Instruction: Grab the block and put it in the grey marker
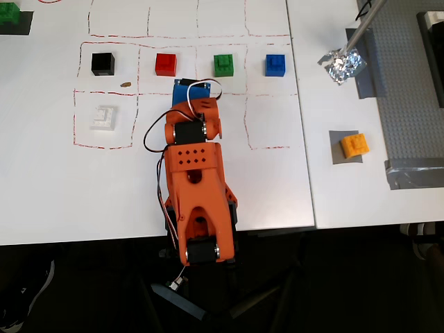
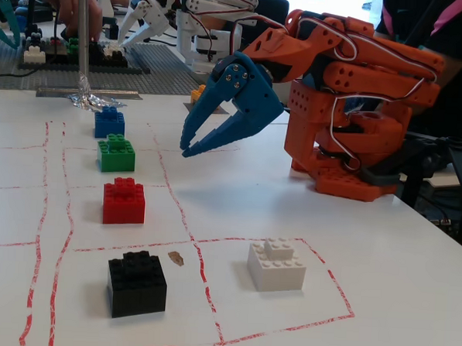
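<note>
Gripper: the blue gripper [image 2: 187, 147] is held above the table [image 1: 229, 194] with its jaws shut; nothing is gripped. In the overhead view it is mostly hidden under the orange arm [image 1: 194, 173].

Arm: folded back over its base, with the claw pointing down toward the red-lined grid.

Bricks near the claw: a row of black brick [image 1: 103, 64], red brick [image 1: 166, 64], green brick [image 1: 223, 64] and blue brick [image 1: 275, 64] is seen just ahead of the gripper in the overhead view; a white brick [image 1: 103, 117] lies to its left there. None is touched.

Block: the orange-yellow block [image 1: 354, 146] is found well apart from the gripper, off to its right in the overhead view, past the edge of the white sheet. In the fixed view only a sliver of it [image 2: 197, 93] is seen behind the claw.

Grey marker: the grey marker [image 1: 336, 154] lies under the block; the block is already resting on it, slightly toward its right side.

Foil: a crumpled foil [image 1: 341, 65] is seen farther off, beyond the block.

Progress: the goal state appears met as things lie; nothing is judged left except, perhaps, keeping the arm clear.
</note>
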You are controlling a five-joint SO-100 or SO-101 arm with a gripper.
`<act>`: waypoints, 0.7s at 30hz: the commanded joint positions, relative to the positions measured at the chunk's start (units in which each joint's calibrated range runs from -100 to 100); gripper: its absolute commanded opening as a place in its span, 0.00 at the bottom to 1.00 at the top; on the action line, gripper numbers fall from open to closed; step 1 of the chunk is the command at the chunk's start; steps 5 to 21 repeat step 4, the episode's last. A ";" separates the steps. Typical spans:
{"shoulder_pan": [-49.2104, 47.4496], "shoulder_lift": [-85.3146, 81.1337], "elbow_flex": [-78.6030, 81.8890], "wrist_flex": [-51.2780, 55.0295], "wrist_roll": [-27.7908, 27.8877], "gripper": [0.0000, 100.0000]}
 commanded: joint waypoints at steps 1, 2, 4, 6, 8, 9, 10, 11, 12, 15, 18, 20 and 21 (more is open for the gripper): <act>2.93 -0.94 0.90 -0.34 -0.54 0.00; 2.93 -0.94 0.90 -0.34 -0.54 0.00; 2.93 -0.94 0.90 -0.34 -0.54 0.00; 2.93 -0.94 0.90 -0.34 -0.54 0.00; 2.93 -0.94 0.90 -0.34 -0.54 0.00; 2.93 -0.94 0.90 -0.34 -0.54 0.00; 2.93 -0.94 0.90 -0.34 -0.54 0.00; 2.93 -0.94 0.90 -0.34 -0.54 0.00; 2.93 -0.94 0.90 -0.34 -0.54 0.00; 2.93 -0.94 0.90 -0.34 -0.54 0.00; 2.93 -0.94 0.90 -0.34 -0.54 0.00; 2.93 -0.94 0.90 -0.34 -0.54 0.00; 2.93 -0.94 0.90 -0.34 -0.54 0.00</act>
